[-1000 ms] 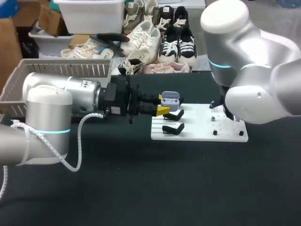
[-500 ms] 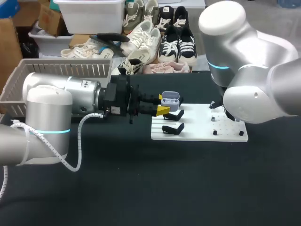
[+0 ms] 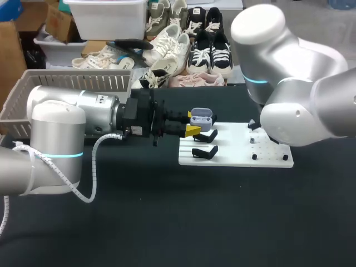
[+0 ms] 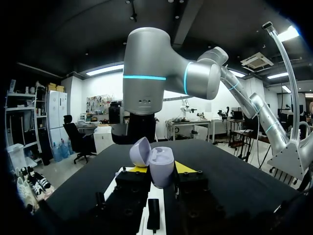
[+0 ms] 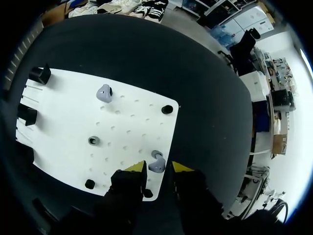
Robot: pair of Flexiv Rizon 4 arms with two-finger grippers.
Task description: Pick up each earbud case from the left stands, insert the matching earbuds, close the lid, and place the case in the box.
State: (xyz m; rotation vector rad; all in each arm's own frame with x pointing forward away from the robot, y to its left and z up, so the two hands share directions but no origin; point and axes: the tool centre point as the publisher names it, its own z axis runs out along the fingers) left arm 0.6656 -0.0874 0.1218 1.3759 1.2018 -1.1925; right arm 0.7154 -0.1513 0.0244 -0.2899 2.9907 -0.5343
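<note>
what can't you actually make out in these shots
- Head view: the right claw is hidden behind the right arm.
- Floor of the box: head view only, blocked by its wall and the left arm.

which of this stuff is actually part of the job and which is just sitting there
In the job: open earbud case in the left gripper; two earbuds on the white board, right gripper at one; black stands; basket.
Just sitting there: black pegs and a grey ring on the board.
</note>
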